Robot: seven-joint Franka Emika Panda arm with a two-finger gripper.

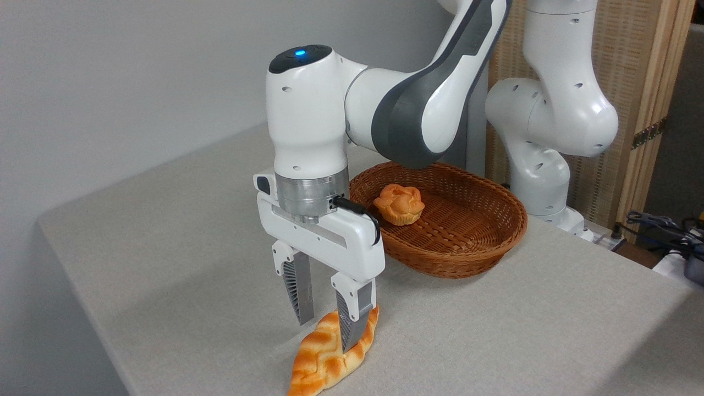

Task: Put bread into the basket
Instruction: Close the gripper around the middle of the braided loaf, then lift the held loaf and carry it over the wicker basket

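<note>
**Down low: fingers astride the loaf, basket behind**

Here your gripper [325, 334] points straight down at the near part of the table [165, 247], its two ribbed fingers [300, 294] spread apart. They straddle the upper end of the bread [330, 357]: one finger tip comes down on the far side of the loaf, the other stands in front of it and covers part of the crust. You cannot tell from this view whether the pads press the loaf or only stand beside it; a gap shows between the fingers above the crust.

The bread lies flat on the grey tabletop, braided, golden-orange with pale patches, its long axis running from the gripper toward the near edge, one tapered end close to the bottom of the view.

Up from the fingers, note the white gripper body, a black cable at its flange, and the wrist with a blue light on top. The forearm reaches back and right, passing above the rim of the basket [498, 242] and hiding a piece of its far-left edge.

The basket sits behind and to the right of the gripper, apart from the loaf. Inside it, toward the left, rests a small round bun [399, 204].

The arm's base [542, 137] stands at the table's far right. Behind it is a woven screen [632, 71] in a wood frame; cables [665, 228] lie at the right edge.
</note>
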